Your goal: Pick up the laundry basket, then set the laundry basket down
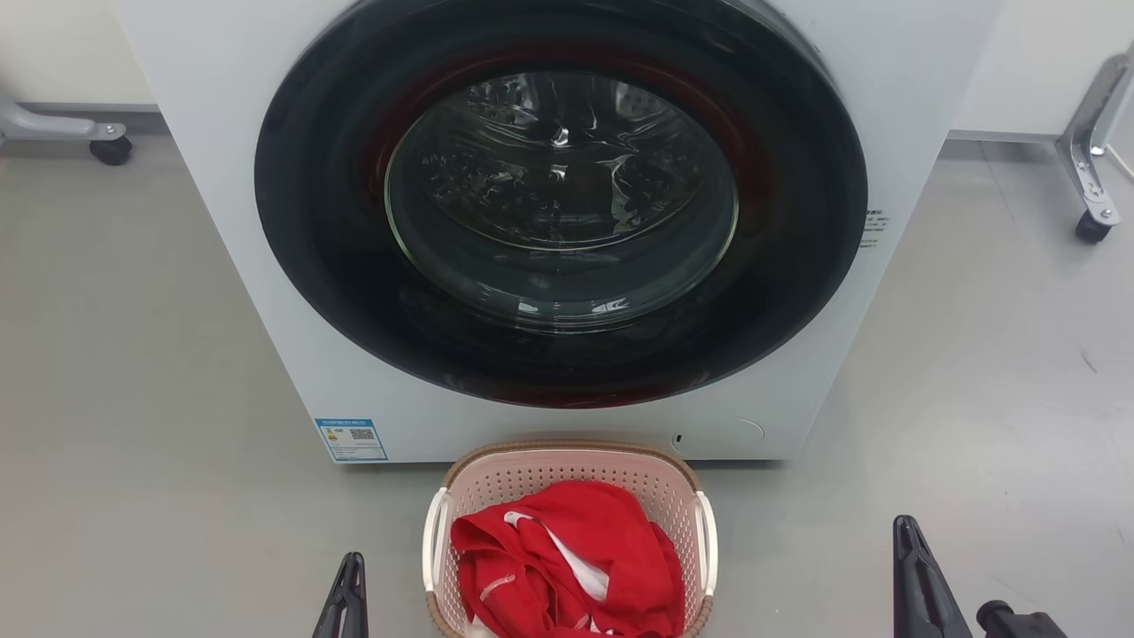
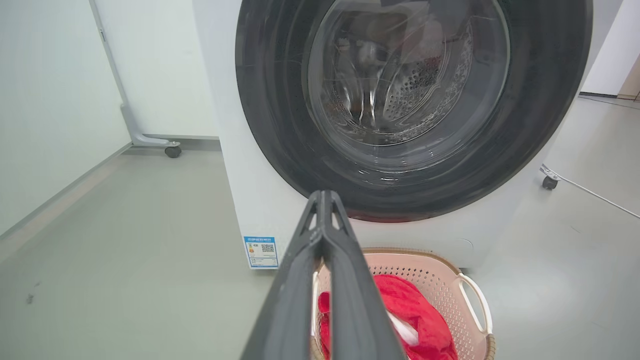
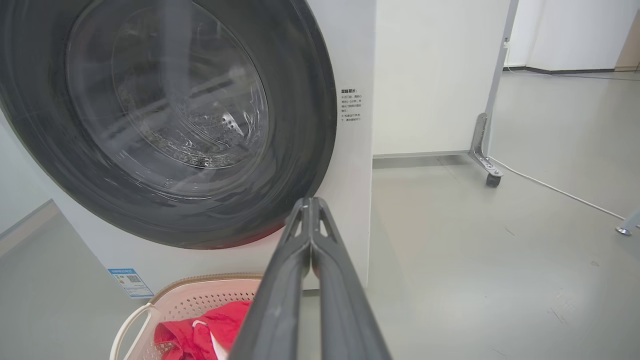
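Note:
The laundry basket is pale pink with perforated walls, a brown woven-look rim and white side handles. It stands on the floor against the washing machine's front, with red clothing inside. My left gripper is shut and empty, a little to the basket's left. Well off to the basket's right, my right gripper is shut and empty too. The left wrist view has the basket just right of the closed fingertips. The right wrist view has the basket lower left of its fingertips.
A white front-loading washing machine with a closed dark round door rises right behind the basket. Wheeled metal stand legs sit at the far left and far right. A white cable runs along the grey floor on the right.

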### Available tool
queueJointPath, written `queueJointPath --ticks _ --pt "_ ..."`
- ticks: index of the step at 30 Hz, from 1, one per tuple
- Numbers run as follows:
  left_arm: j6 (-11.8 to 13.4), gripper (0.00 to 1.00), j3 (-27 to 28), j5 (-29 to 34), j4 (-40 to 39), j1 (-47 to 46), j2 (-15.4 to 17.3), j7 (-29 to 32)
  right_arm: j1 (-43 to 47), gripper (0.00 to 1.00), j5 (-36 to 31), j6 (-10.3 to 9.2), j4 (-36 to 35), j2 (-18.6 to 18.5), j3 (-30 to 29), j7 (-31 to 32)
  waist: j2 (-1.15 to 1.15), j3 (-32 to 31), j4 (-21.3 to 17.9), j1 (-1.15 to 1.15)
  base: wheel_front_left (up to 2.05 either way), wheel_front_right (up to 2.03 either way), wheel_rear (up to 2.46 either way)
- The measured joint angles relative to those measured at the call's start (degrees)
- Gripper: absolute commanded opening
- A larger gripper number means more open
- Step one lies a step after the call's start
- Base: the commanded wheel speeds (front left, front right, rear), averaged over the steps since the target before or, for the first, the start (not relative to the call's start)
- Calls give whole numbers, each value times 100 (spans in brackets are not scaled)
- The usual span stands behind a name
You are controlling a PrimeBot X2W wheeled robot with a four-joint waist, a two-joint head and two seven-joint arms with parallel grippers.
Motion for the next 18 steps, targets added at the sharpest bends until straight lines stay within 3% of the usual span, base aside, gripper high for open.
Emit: queueJointPath --ticks 18 --pt "-276 0 336 -1530 229 -171 -23 390 -82 0 1590 271 253 8 -313 407 0 -23 -85 0 0 0 0"
